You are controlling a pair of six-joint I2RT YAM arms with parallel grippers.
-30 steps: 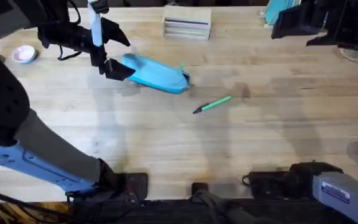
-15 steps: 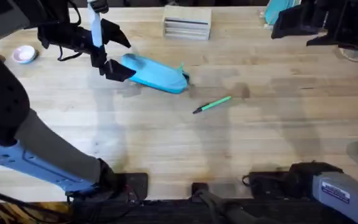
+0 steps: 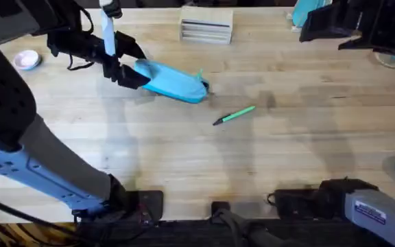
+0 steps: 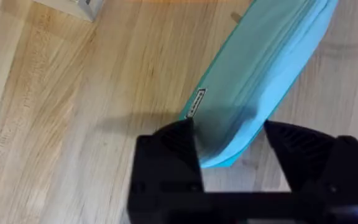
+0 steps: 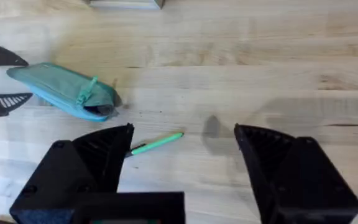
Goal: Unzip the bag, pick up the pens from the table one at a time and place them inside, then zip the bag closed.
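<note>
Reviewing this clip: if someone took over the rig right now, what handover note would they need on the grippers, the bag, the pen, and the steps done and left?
Left gripper: fingers straddle one end of the bag; contact looks close, a firm grip is not confirmed.
Right gripper: open, empty, raised above the table.
Bag: lying on the table, its pull tab at the end away from the left gripper; the zip looks closed.
Pen: lying loose on the table, apart from the bag.
Done: the left gripper is at the bag.
Left: unzip, load the pen, zip closed.

Pale plank table (image 3: 286, 158), evenly lit
</note>
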